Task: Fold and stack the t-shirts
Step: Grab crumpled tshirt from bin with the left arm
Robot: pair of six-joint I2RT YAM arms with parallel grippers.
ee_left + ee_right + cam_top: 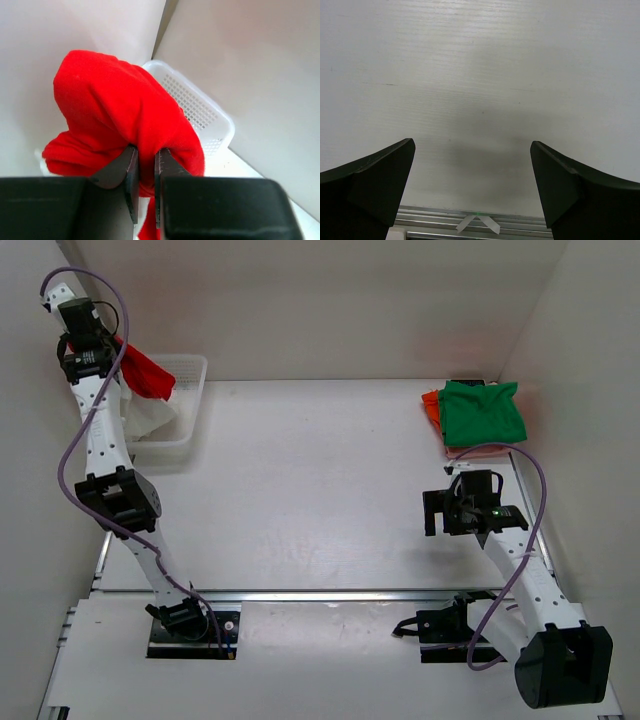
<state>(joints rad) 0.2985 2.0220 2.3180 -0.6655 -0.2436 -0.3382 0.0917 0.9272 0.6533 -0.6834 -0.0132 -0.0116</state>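
My left gripper (145, 165) is shut on a bunched bright red t-shirt (120, 115) and holds it up above the white basket (200, 107) at the back left; the top view shows the red t-shirt (145, 370) hanging from the left gripper (100, 352) over the basket (185, 400). A folded green t-shirt (483, 412) lies on top of an orange one (431, 405) and a pale pink one (470, 451) at the back right. My right gripper (472, 165) is open and empty above bare table; in the top view it (445, 512) sits just in front of that stack.
A pale cloth (150, 420) lies in the basket under the red shirt. White walls close in the left, back and right sides. A metal rail (330, 595) runs along the table's near edge.
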